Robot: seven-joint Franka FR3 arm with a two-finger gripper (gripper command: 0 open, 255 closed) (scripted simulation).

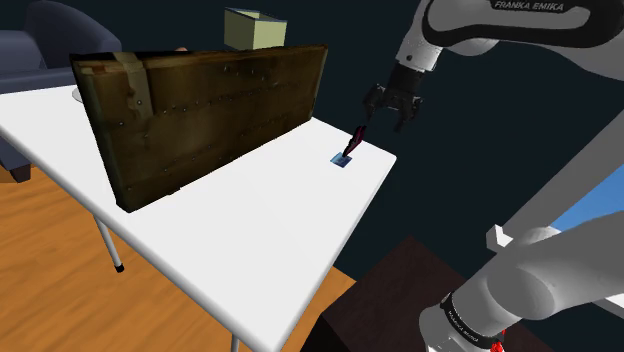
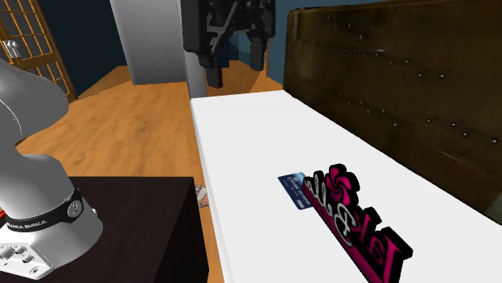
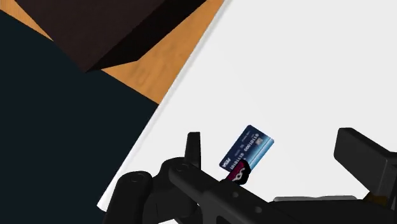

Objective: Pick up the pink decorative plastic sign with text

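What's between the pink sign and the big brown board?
Only bare white table between sign and board, in the second exterior view.

Light falls evenly and softly on the white table (image 1: 250,230), which shows as flat, bright white in all three views. The wooden floor (image 1: 50,300) looks warm and mid-toned, with a mild sheen in the second exterior view. The dark panel (image 1: 200,110) standing on the table reads dim, with small pale glints on its studs. In the shoulder view the black gripper (image 1: 388,122) sits against a dark backdrop, so its outline is perhaps only partly readable there
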